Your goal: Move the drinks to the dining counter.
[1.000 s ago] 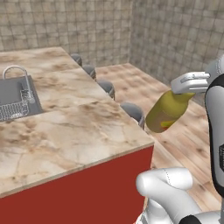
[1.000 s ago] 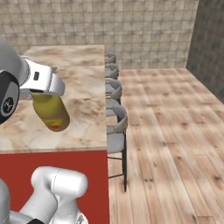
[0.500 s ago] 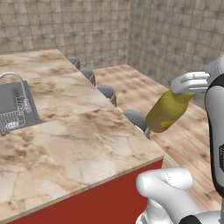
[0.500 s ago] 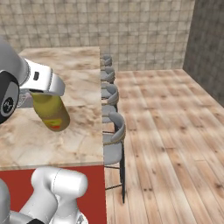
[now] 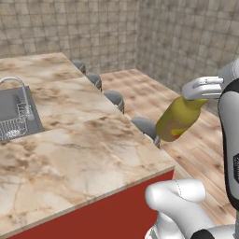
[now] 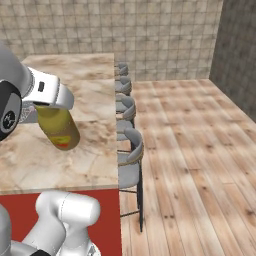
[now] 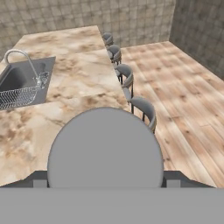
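The hand [image 5: 200,88] grips the olive bottle [image 5: 176,119] by its neck, hanging beside the worktop [image 5: 84,154], not yet set down.

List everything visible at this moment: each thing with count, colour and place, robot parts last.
Bottle: one, olive-yellow with red-yellow label, held tilted in the air off the counter's stool side.
Dining counter: one, beige-brown marble top with red side panel, ahead of the base.
Sink: one, steel, set into the counter, with a wire rack inside.
Faucet: one, steel, at the sink's edge.
Stools: four seen, grey, lined along the counter over the wood floor.
Tool: one, white, shut on the bottle's neck.
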{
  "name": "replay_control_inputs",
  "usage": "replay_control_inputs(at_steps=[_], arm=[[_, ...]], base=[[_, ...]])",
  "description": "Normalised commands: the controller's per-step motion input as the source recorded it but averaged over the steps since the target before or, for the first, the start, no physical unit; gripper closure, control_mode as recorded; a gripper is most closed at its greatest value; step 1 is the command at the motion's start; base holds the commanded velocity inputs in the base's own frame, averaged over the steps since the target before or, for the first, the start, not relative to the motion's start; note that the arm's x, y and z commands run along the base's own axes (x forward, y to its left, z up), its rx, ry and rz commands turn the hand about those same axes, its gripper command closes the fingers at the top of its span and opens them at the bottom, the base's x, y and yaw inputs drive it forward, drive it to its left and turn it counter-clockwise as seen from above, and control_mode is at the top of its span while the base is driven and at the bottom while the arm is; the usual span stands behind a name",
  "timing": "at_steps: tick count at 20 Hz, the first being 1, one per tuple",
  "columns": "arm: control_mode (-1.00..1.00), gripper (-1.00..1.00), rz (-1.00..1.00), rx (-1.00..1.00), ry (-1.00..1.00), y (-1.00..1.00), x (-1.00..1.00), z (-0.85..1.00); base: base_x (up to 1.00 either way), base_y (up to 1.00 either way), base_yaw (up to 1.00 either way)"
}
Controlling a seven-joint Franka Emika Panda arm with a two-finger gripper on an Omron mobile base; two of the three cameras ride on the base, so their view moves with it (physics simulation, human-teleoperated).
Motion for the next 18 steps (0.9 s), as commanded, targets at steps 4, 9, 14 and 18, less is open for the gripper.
replay_control_inputs(at_steps=[4,9,14,18], arm=[[1.0,1.0,0.0,0.0,0.0,0.0,0.0,0.0],[1.0,1.0,0.0,0.0,0.0,0.0,0.0,0.0],[-1.0,1.0,0.0,0.0,0.05,0.0,0.2,-0.15],[-1.0,1.0,0.0,0.0,0.1,0.0,0.45,-0.25]], base=[[0.19,0.0,-0.01],[0.07,0.0,0.0],[0.05,0.0,0.0],[0.0,0.0,0.0]])
